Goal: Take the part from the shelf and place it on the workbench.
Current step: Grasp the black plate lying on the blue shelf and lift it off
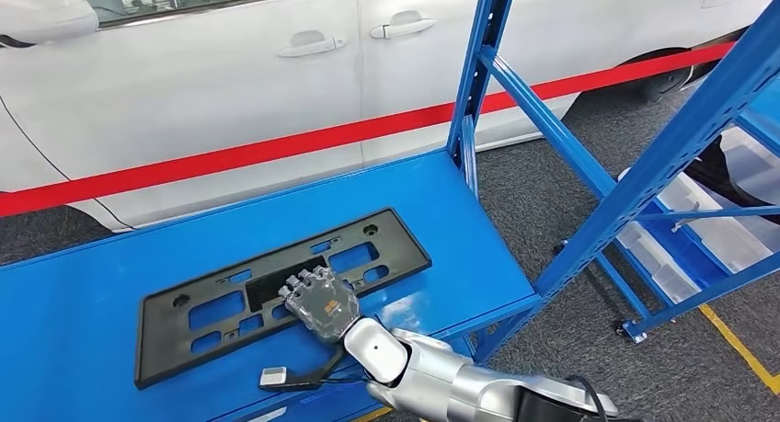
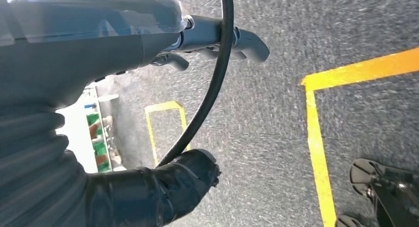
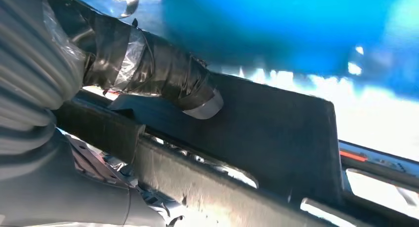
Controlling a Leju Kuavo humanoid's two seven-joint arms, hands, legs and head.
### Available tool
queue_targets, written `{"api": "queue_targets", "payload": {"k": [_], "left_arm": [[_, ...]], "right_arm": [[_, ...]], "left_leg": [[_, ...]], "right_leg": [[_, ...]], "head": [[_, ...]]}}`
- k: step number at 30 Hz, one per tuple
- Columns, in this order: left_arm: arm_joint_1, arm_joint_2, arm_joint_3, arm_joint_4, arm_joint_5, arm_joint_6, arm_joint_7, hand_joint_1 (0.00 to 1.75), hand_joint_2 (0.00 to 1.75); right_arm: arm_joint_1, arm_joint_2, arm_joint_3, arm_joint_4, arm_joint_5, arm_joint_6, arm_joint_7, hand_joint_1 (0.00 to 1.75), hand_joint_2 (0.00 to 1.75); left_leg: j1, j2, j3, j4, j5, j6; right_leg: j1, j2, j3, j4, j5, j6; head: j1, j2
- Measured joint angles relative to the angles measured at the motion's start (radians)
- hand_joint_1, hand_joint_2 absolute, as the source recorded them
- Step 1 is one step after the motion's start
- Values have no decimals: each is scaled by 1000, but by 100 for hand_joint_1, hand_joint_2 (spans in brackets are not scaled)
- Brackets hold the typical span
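Observation:
The part (image 1: 230,302) is a long black plastic plate frame with several cut-outs, held just above the blue workbench top (image 1: 92,302). My right hand (image 1: 320,302) holds the part's middle, knuckles up, fingers pointing away from me. Up close, its taped thumb (image 3: 163,83) presses one face of the part (image 3: 276,138), and the part's ribbed bar runs between thumb and palm; the fingers are hidden behind it. My left hand (image 2: 197,103) hangs over grey floor, thumb and fingers apart, holding nothing.
A blue upright post (image 1: 478,82) and slanted braces (image 1: 644,174) of the rack stand right of the surface. Clear bins (image 1: 708,220) sit low at the right. A white car (image 1: 276,82) with a red belt stretched in front of it is behind. The small grey thing by the front edge is my right wrist camera.

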Motion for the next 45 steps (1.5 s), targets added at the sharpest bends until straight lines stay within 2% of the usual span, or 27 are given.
{"api": "queue_targets", "payload": {"k": [7, 10, 12, 14, 16, 17, 18, 19, 20, 21, 23, 24, 27, 28, 29, 32, 33, 34, 35, 37, 38, 39, 40, 42, 43, 44, 45], "left_arm": [[1, 0, 29, 0, 10, 8, 8, 0, 175], [2, 0, 40, 0, 10, 11, 13, 0, 175], [2, 0, 45, 0, 10, 12, 14, 0, 175], [1, 0, 48, 0, 9, 13, 15, 0, 175], [1, 0, 50, 0, 6, 13, 15, 0, 175], [1, 0, 51, 0, 5, 13, 15, 0, 175], [1, 0, 51, 0, 3, 13, 14, 0, 175], [1, 0, 51, 0, 1, 13, 13, 0, 175], [1, -1, 51, 0, -1, 13, 10, 0, 175], [0, -1, 51, 0, -3, 13, 6, 0, 175], [0, -2, 51, 0, -9, 13, -3, 0, 175], [0, -2, 51, 0, -11, 13, -7, 0, 175], [0, -3, 52, 0, -14, 13, -15, 0, 175], [0, -3, 52, 0, -15, 13, -16, 0, 175], [0, -4, 52, 0, -16, 13, -16, 0, 175], [-2, -4, 52, 0, -21, 13, -16, 0, 175], [-2, -4, 51, 0, -22, 13, -15, 0, 175], [-2, -4, 51, 0, -24, 14, -15, 0, 175], [-2, -4, 51, 0, -27, 15, -14, 0, 175], [-4, -4, 51, 0, -31, 19, -12, 0, 175], [-6, -4, 51, 0, -32, 22, -11, 0, 175], [-7, -4, 51, 0, -32, 23, -10, 0, 175], [-8, -5, 51, 0, -33, 24, -8, 0, 175], [-9, -7, 51, 0, -33, 25, -6, 0, 175], [-9, -7, 51, 0, -33, 25, -5, 0, 175], [-10, -8, 51, 0, -33, 25, -4, 0, 175], [-10, -9, 51, 0, -33, 25, -4, 0, 175]], "right_arm": [[125, -58, -1, -324, 104, -42, -17, 175, 175], [157, -94, 2, -463, 126, -38, -25, 175, 175], [170, -115, 4, -543, 136, -36, -31, 175, 175], [178, -134, 6, -607, 145, -36, -35, 175, 175], [188, -155, 9, -662, 153, -38, -38, 175, 175], [194, -167, 11, -686, 158, -39, -40, 175, 175], [200, -178, 14, -710, 163, -41, -41, 175, 175], [205, -188, 17, -732, 170, -42, -42, 175, 175], [208, -199, 20, -756, 178, -43, -43, 175, 175], [209, -207, 21, -777, 184, -45, -42, 175, 175], [209, -223, 22, -814, 191, -48, -40, 175, 175], [209, -229, 22, -829, 193, -49, -38, 175, 175], [207, -245, 22, -860, 197, -51, -35, 175, 175], [207, -248, 22, -867, 198, -51, -35, 175, 175], [206, -251, 22, -873, 198, -52, -35, 175, 175], [206, -260, 22, -886, 186, -55, -36, 175, 175], [205, -263, 22, -888, 179, -56, -37, 175, 175], [205, -265, 22, -890, 172, -57, -39, 175, 175], [205, -267, 22, -891, 166, -59, -41, 175, 175], [204, -271, 21, -896, 161, -61, -43, 175, 175], [203, -272, 21, -898, 159, -62, -43, 175, 175], [202, -273, 21, -900, 157, -63, -44, 175, 175], [202, -275, 21, -902, 155, -65, -44, 175, 175], [202, -278, 21, -905, 151, -68, -44, 175, 175], [202, -279, 21, -906, 149, -69, -44, 175, 175], [202, -281, 21, -906, 149, -70, -44, 175, 175], [202, -282, 21, -907, 148, -70, -44, 175, 175]], "left_leg": [[-4, -1, -1, 2, -4, 3], [-7, 0, -2, 4, -7, 7], [-3, 1, 1, -3, -2, 13], [4, 4, 5, -11, 5, 20], [5, 5, 4, -10, 7, 23], [5, 6, 2, -9, 7, 24], [5, 6, 0, -8, 7, 23], [5, 6, -1, -6, 7, 23], [5, 5, -2, -4, 7, 23], [5, 5, -3, -2, 8, 21], [4, 4, -3, -1, 11, 12], [3, 3, -4, -1, 14, 5], [5, 2, -9, -2, 23, -18], [6, 2, -14, 8, 9, -24], [7, 3, -24, 33, -20, -29], [10, 4, -71, 199, -149, -39], [10, 4, -77, 245, -167, -41], [11, 4, -69, 262, -162, -42], [11, 4, -43, 242, -139, -42], [11, 4, 47, 122, -97, -40], [9, 3, 90, 58, -91, -36], [7, 2, 116, 12, -94, -32], [4, 1, 126, -12, -100, -27], [4, 3, 118, -19, -89, -13], [6, 5, 112, -20, -81, -4], [8, 9, 104, -23, -70, 6], [10, 12, 94, -24, -59, 14]], "right_leg": [[-6, 0, -1, -1, -2, 3], [-8, 0, 0, -3, -2, 8], [-7, 0, 2, 2, -9, 14], [-7, -1, -17, 54, -52, 18], [-9, -2, -69, 175, -124, 19], [-10, -2, -95, 232, -148, 20], [-10, -2, -108, 265, -152, 20], [-10, -2, -105, 259, -136, 18], [-10, -2, -83, 218, -104, 16], [-10, -2, -47, 150, -68, 12], [-4, -1, 9, 40, -21, 3], [-1, -1, 18, 15, -14, 0], [1, -2, 9, 3, 2, -15], [-1, -3, 4, -1, 11, -23], [-3, -5, -3, -5, 20, -31], [-3, -8, -36, -4, 44, -42], [-3, -9, -49, -1, 52, -41], [-2, -9, -63, 3, 59, -40], [-2, -9, -76, 8, 66, -38], [-2, -9, -99, 20, 76, -32], [-1, -9, -107, 25, 81, -27], [0, -9, -112, 29, 87, -22], [2, -9, -115, 30, 94, -16], [2, -8, -118, 28, 107, -5], [2, -7, -123, 33, 97, 0], [1, -5, -132, 53, 71, 5], [-1, -5, -145, 95, 26, 8]], "head": [[0, 0], [0, 0], [0, 0], [0, 0], [0, 0], [0, 0], [0, 0], [0, 0], [0, 0], [0, 0], [0, 0], [0, 0], [0, 0], [0, 0], [0, 0], [0, 0], [0, 0], [0, 0], [0, 0], [0, 0], [0, 0], [0, 0], [0, 0], [0, 0], [0, 0], [0, 0], [1, 0]]}}
